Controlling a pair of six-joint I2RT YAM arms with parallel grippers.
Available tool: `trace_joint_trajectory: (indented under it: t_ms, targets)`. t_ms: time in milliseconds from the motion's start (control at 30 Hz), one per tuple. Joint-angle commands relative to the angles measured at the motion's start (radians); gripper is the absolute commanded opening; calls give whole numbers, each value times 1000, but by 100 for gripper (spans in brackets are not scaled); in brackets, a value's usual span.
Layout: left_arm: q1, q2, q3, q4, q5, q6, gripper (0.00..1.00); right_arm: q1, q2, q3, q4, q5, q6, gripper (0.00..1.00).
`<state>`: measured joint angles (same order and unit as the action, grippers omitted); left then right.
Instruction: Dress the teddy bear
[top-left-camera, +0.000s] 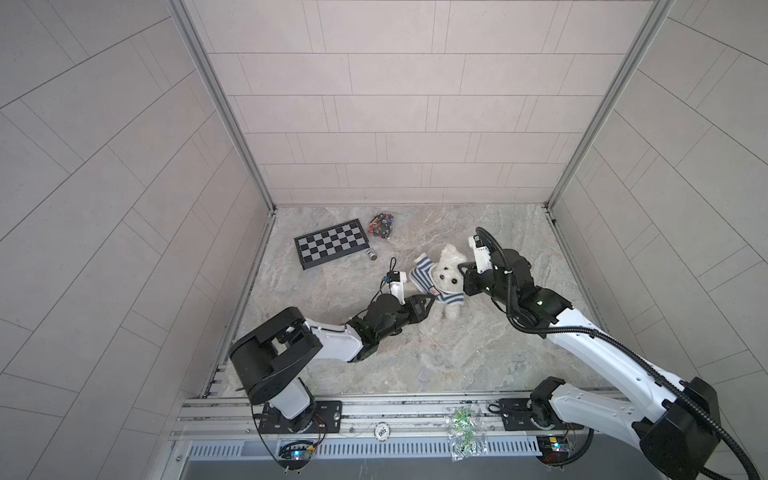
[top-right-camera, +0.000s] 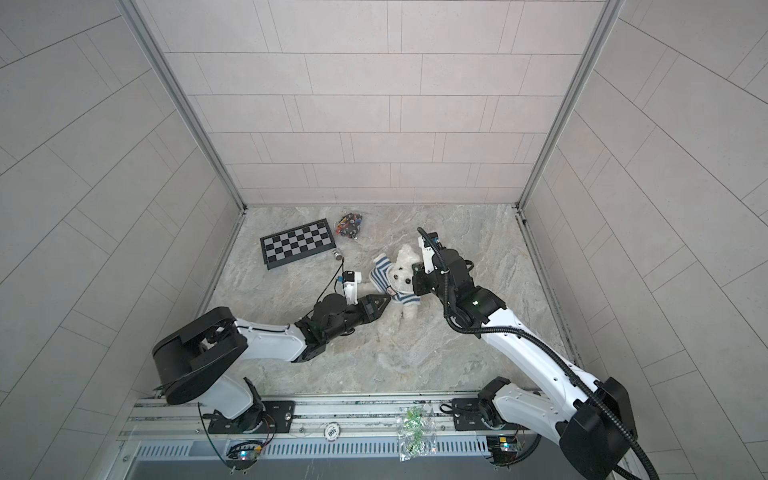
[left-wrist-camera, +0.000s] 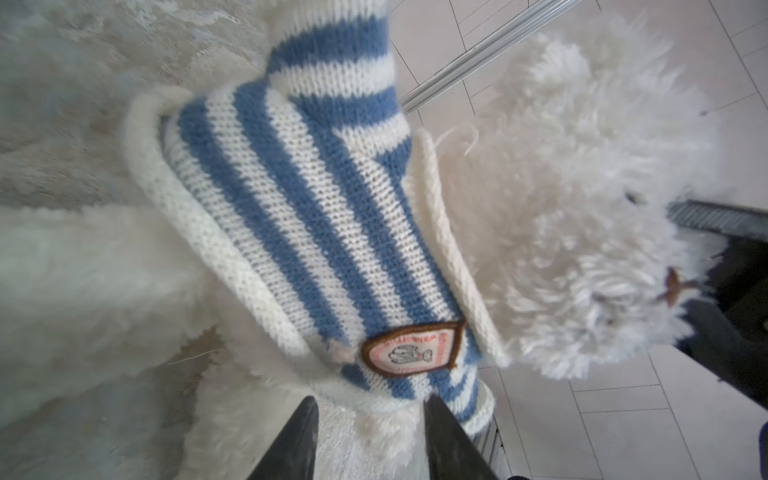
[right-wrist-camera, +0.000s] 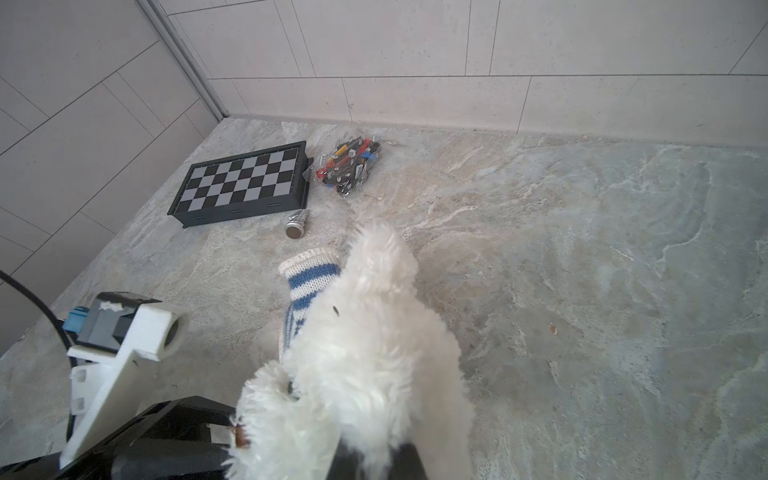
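Note:
The white fluffy teddy bear (top-left-camera: 446, 270) (top-right-camera: 404, 268) is at mid-table with its face turned up, wearing the blue-and-white striped shirt (top-left-camera: 422, 277) (left-wrist-camera: 316, 232) on its torso. The shirt's badge (left-wrist-camera: 411, 349) is near the collar. One sleeve (right-wrist-camera: 311, 282) sticks out empty-looking beside the head. My left gripper (top-left-camera: 429, 300) (left-wrist-camera: 370, 419) is at the hem, jaws apart, with white fur between the fingers (left-wrist-camera: 299, 440). My right gripper (top-left-camera: 462, 272) (right-wrist-camera: 376, 461) is shut on the fur at the side of the bear's head (right-wrist-camera: 374, 345).
A chessboard (top-left-camera: 330, 243) lies at the back left, with a bag of small coloured parts (top-left-camera: 382, 224) and a small metal cylinder (top-left-camera: 372, 254) beside it. A clear bag of green bits (top-left-camera: 465, 432) rests on the front rail. Tiled walls close in three sides.

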<state>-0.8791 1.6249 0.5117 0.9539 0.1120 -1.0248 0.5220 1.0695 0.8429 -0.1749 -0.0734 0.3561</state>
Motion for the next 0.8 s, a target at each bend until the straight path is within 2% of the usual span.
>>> trace_joint_trajectory:
  t_ms: [0,367,500,767]
  targets:
    - [-6,60,21,129,17,-75,38,-7,-9,-16,49,-20,26,0]
    - [-28,115,35,143,-15,-115,36,-8,-14,-19,54,-25,29,0]
    - [-42,107,34,133,-49,-132,42,-8,-25,-22,51,-13,30,0]
    - [-55,134,79,106,-62,-135,35,-8,-25,-24,48,-12,32,0]
